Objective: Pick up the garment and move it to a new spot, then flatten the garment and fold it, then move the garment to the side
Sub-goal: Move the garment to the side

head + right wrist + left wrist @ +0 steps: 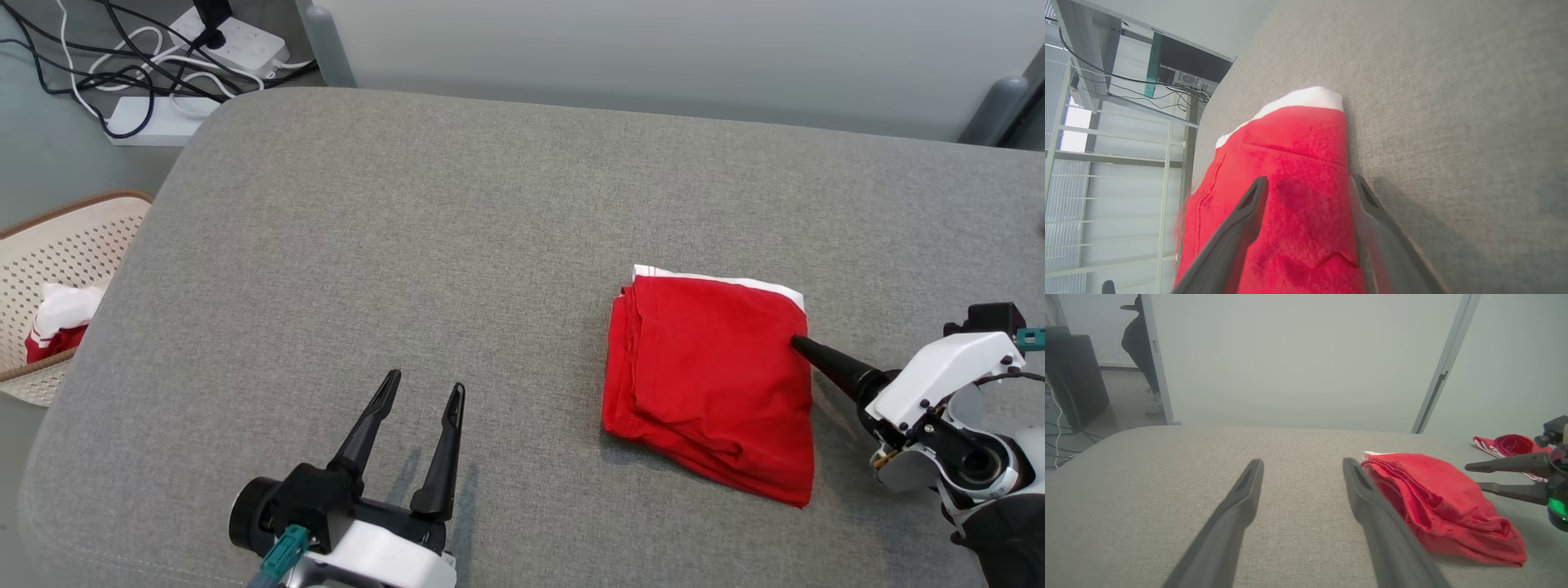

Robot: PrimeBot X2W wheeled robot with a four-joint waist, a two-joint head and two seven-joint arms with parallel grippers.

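Neatly folded, the red garment [710,376] lies right of centre on the grey table [408,229], with a white edge showing along its far side. At its right edge the right gripper [1309,179] points in with jaws spread apart, one over the cloth, clamping nothing. Near left, the left gripper [426,382] hovers over the table, jaws likewise apart, well clear of the garment.

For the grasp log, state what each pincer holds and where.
Nothing is held. The left pincer stands open over bare upholstery; the right pincer is open at the edge of the folded red garment, not clamped.
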